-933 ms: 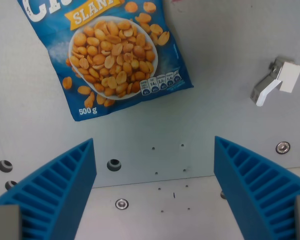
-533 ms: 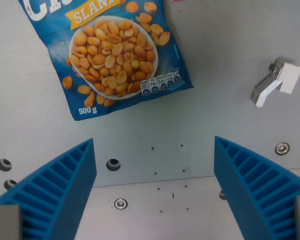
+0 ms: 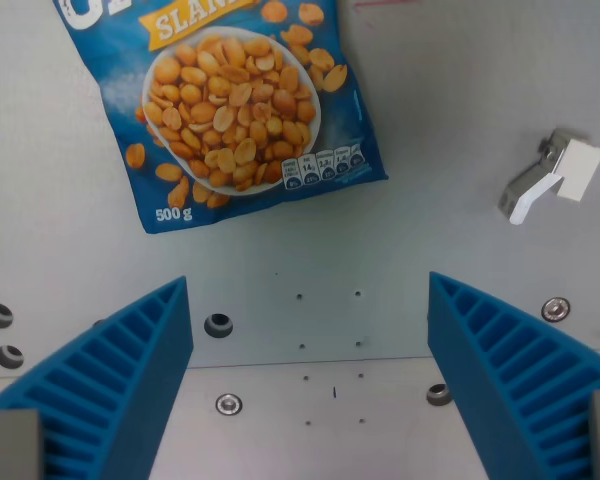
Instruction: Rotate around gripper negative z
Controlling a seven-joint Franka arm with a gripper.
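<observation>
Grey metal counter, dotted with screws and holes, fills the wrist view; at its left a blue peanut bag lies flat, well ahead of the claw, its long axis tilted and its "500 g" corner toward the left finger. Both blue ribbed fingers stand wide apart, released and grasping nothing, with bare plate between them. At the right a small white clip sits apart from the right finger; the rotation should turn about the claw's own axis, with nothing within the fingers' sweep.
</observation>
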